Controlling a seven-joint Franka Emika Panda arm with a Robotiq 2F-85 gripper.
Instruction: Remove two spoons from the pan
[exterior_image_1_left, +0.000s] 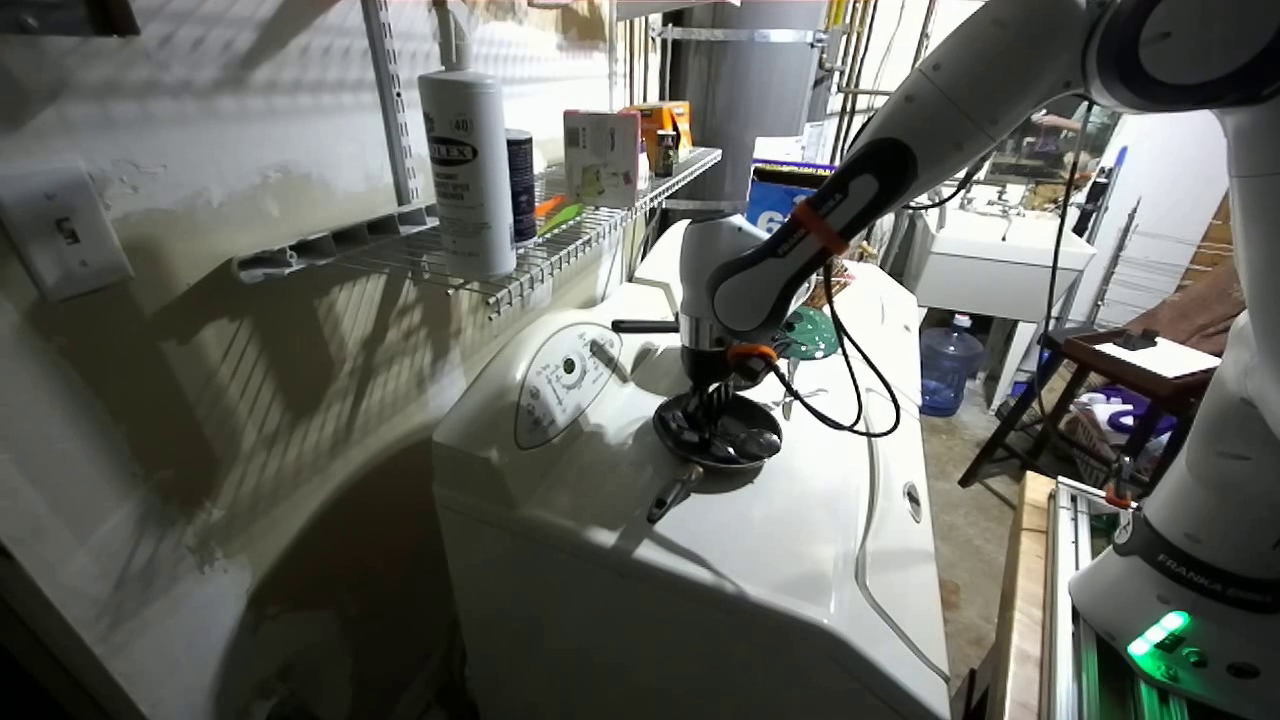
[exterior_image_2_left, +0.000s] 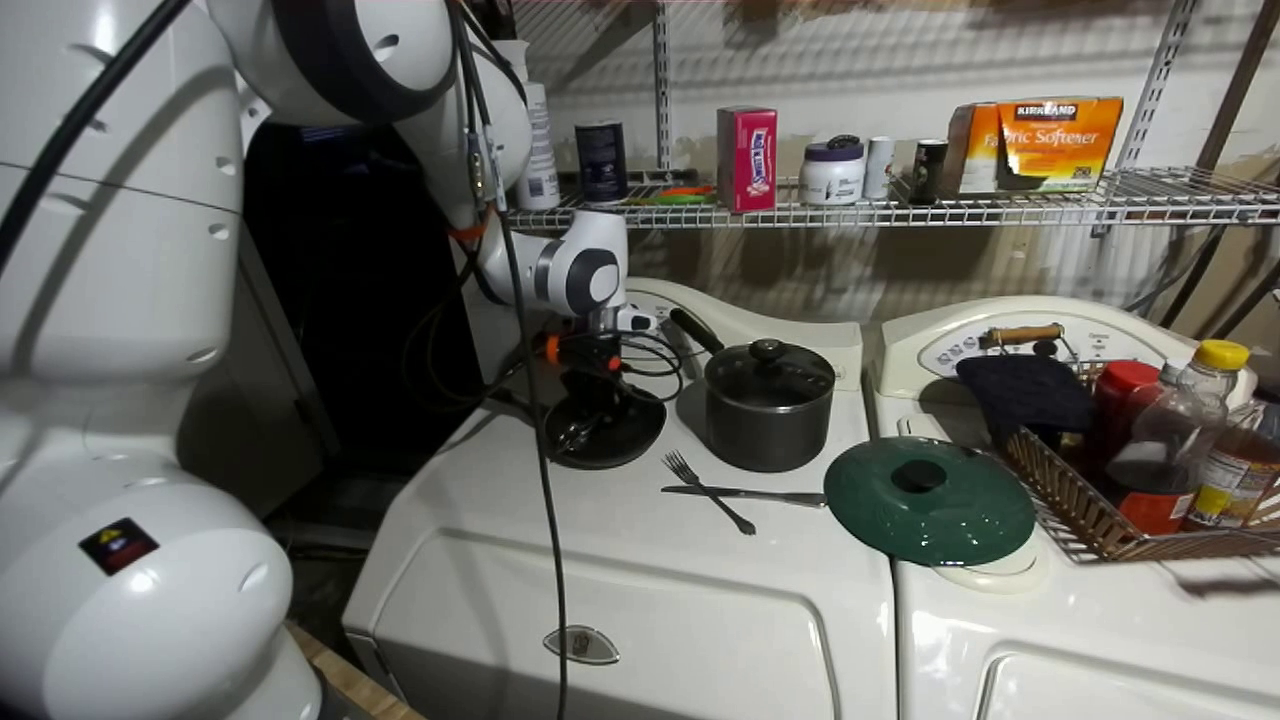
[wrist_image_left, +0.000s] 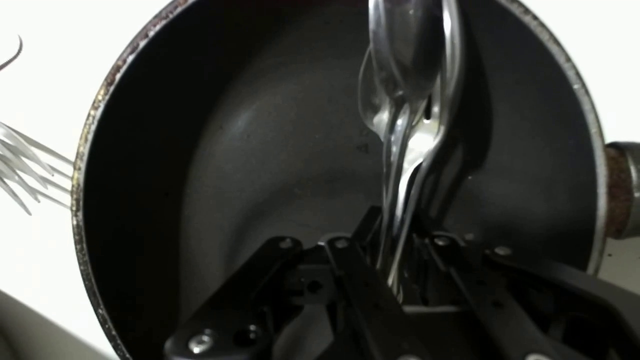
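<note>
The dark pan (exterior_image_1_left: 722, 462) sits on the white machine top in both exterior views (exterior_image_2_left: 632, 442); its inside fills the wrist view (wrist_image_left: 280, 130). My gripper (exterior_image_1_left: 712, 420) points down into it, and its fingers (wrist_image_left: 396, 222) are closed round a bundle of thin metal handles. The spoons (wrist_image_left: 407, 55) reach away from the fingers over the pan's floor, with a shadow beside them; their bowls glint in an exterior view (exterior_image_1_left: 755, 443). Several pieces overlap, one perhaps a fork, so I cannot tell how many I hold. The handle ends are hidden between the fingers.
A dark lidded pot (exterior_image_2_left: 768, 430) stands beside the pan. A fork (exterior_image_2_left: 708, 492) and a knife (exterior_image_2_left: 770, 495) lie crossed in front. A green lid (exterior_image_2_left: 930, 510) and a basket (exterior_image_2_left: 1085, 510) stand farther along. A wire shelf (exterior_image_2_left: 680, 213) runs above the back. Cables hang from the arm.
</note>
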